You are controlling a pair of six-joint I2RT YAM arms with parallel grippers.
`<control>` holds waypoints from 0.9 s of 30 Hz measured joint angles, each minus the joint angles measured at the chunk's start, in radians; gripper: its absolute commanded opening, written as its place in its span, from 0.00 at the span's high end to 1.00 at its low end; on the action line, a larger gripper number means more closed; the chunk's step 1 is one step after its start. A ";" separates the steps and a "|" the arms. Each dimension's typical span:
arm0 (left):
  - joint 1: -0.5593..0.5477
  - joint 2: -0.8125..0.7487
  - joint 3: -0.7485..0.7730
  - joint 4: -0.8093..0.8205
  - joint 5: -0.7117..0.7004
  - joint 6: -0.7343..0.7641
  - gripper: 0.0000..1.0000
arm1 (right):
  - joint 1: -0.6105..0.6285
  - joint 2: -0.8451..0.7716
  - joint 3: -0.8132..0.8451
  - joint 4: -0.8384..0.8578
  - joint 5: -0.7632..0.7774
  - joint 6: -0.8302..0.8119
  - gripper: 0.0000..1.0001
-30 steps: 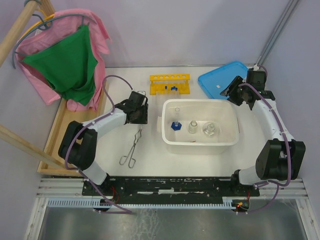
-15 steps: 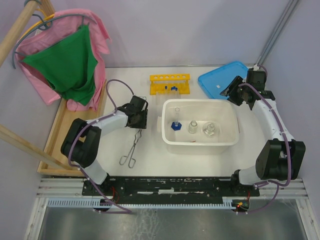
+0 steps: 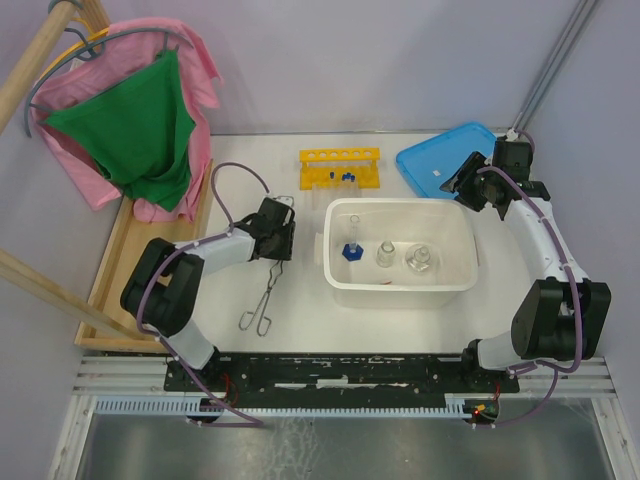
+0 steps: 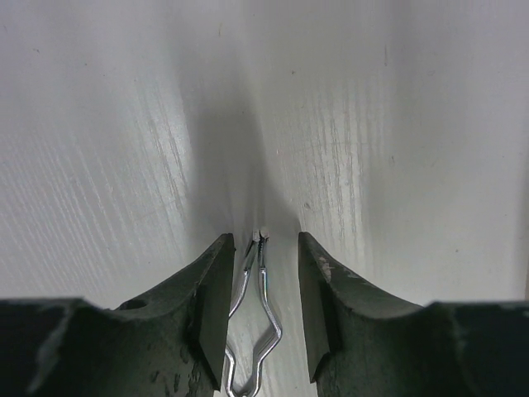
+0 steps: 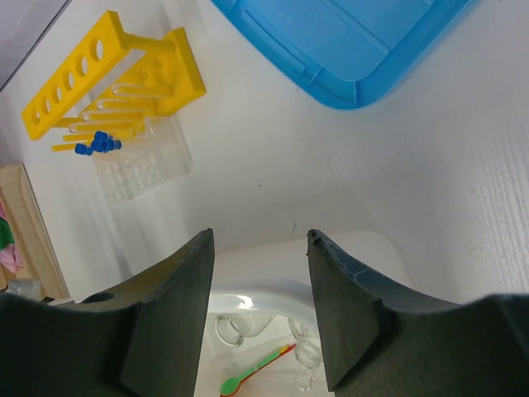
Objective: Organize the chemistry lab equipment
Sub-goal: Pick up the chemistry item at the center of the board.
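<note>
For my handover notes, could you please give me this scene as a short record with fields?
left gripper: open, straddling the metal tongs' tips
right gripper: open, empty, near the white tub's far right corner
tongs position: flat on the table, left of the tub
tub contents: two glass flasks, a cylinder on a blue base, a green spoon
yellow rack: behind the tub, blue-capped tubes lying by it

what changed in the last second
The left gripper moved down, onto the tips of the metal tongs; its open jaws now straddle them without touching. The tongs, the right gripper and everything in the tub stayed put.
</note>
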 measured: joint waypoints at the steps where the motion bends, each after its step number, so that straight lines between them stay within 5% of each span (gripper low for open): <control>1: 0.000 -0.004 -0.010 0.018 0.000 0.002 0.57 | 0.000 0.001 0.000 0.000 0.000 0.000 0.42; 27: 0.001 -0.022 -0.035 0.047 0.011 0.032 0.97 | 0.000 0.006 0.000 0.004 -0.005 -0.001 0.42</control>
